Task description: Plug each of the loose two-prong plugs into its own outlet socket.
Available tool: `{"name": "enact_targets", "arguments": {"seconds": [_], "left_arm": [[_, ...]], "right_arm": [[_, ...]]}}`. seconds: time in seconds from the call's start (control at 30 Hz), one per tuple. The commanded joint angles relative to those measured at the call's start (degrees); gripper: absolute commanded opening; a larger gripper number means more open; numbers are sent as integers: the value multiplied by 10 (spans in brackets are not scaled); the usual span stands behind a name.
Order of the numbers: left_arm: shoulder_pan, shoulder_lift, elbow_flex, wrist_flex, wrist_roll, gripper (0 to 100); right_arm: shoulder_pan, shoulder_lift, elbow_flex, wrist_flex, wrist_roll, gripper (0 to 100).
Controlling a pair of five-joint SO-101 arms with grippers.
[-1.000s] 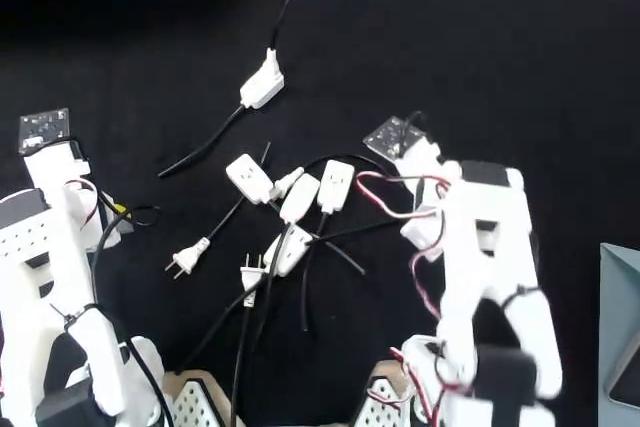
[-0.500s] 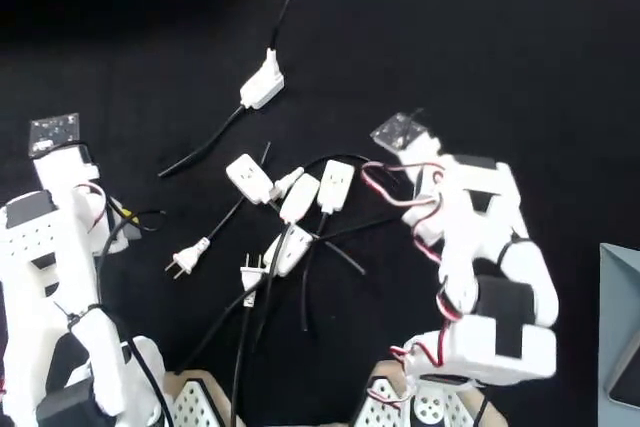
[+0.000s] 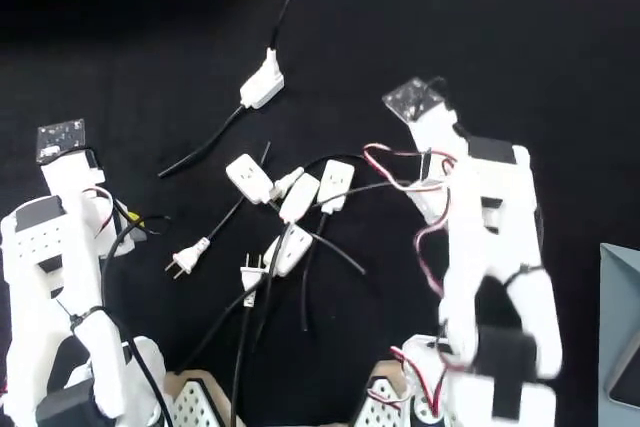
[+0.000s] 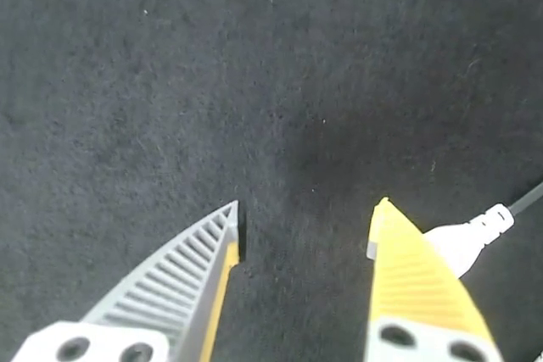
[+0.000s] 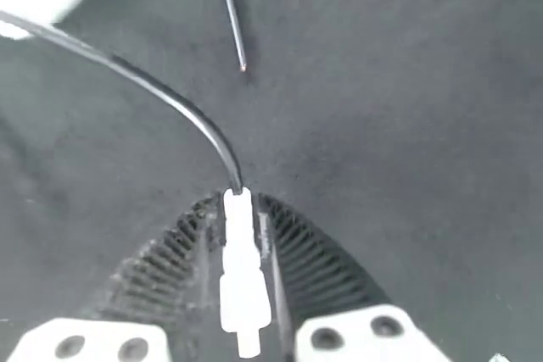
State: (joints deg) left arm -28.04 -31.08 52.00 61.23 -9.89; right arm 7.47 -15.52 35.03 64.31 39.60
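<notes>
- Right gripper (image 5: 240,209): the jaws are clenched on a white plug (image 5: 242,281). The plug's long axis runs along the fingers, and its black cord (image 5: 170,95) leaves past the fingertips. Its prongs cannot be made out.
- Left gripper (image 4: 307,205): the jaws are released and spread over the bare black cloth (image 4: 170,82). A second white plug (image 4: 462,239) lies just outside the yellow finger, not between the jaws, with its cord end pointing away from the gripper.
- On the table, a loose two-prong plug (image 3: 190,258) lies near the left arm. Another pronged plug (image 3: 251,272) lies among the cords between the arms.
- Socket cluster (image 3: 300,197): the white outlet blocks lie between the arms, nearer the right arm, and off to the held plug's side toward the left arm. The coming move probably depends on carrying the held plug across and turning its axis to face one socket.
- Far socket (image 3: 262,85): lies well apart, beyond the cluster.
</notes>
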Motion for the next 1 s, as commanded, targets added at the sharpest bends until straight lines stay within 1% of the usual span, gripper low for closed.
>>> {"name": "enact_targets", "arguments": {"seconds": [0.0, 0.1, 0.23, 0.4, 0.57, 0.63, 0.73, 0.9, 0.97], "left_arm": [[6, -13, -1, -11, 9, 245], [6, -13, 0, -11, 9, 245], [6, -13, 0, -11, 9, 245], [6, -10, 0, -11, 9, 245], [6, -9, 0, -11, 9, 245], [6, -9, 0, -11, 9, 245], [6, -9, 0, -10, 9, 245], [6, -12, 8, -12, 10, 245], [6, -12, 8, -12, 10, 245]], "right_arm": [[-31, -88, -29, 18, -62, 11], [-56, -120, -27, 18, -119, 11], [-101, -121, -26, 7, -200, 11], [-133, -121, 10, -56, -268, 11], [-159, -121, 129, -172, -272, 11], [-161, -118, 171, -201, -258, 11], [-160, -94, 202, -215, -238, 11], [-158, -22, 192, -208, -236, 12], [-160, 11, 171, -191, -236, 12]]}}
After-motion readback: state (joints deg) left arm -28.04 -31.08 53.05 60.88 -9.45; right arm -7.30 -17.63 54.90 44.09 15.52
